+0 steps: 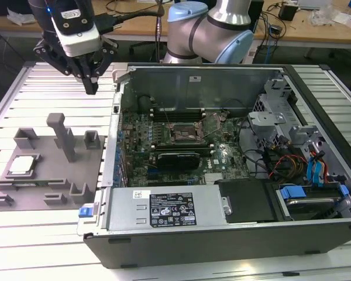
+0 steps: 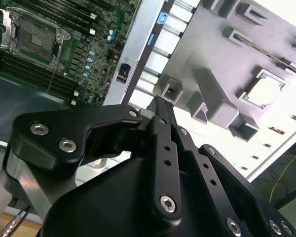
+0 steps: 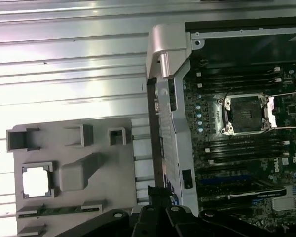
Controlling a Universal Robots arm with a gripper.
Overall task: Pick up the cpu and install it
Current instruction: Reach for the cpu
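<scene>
The cpu point(image 1: 22, 165) is a small square chip with a silvery-white top, lying in a recess of the grey fixture plate point(image 1: 52, 181) at the exterior view's left. It also shows in the second wrist view, cpu point(image 2: 264, 91), and in the first wrist view, cpu point(image 3: 37, 180). My gripper point(image 1: 92, 88) hangs well above the table, behind the plate and beside the case's corner, fingers pointing down. In the second wrist view the gripper point(image 2: 160, 103) has its fingers together with nothing between them. The dark socket point(image 1: 184, 133) sits open on the motherboard.
An open computer case point(image 1: 222, 234) lies to the exterior view's right of the plate, holding the motherboard, cables and drive bays. A tall grey post point(image 1: 63, 137) and small blocks rise from the plate. The slatted metal table point(image 1: 23, 234) extends around both.
</scene>
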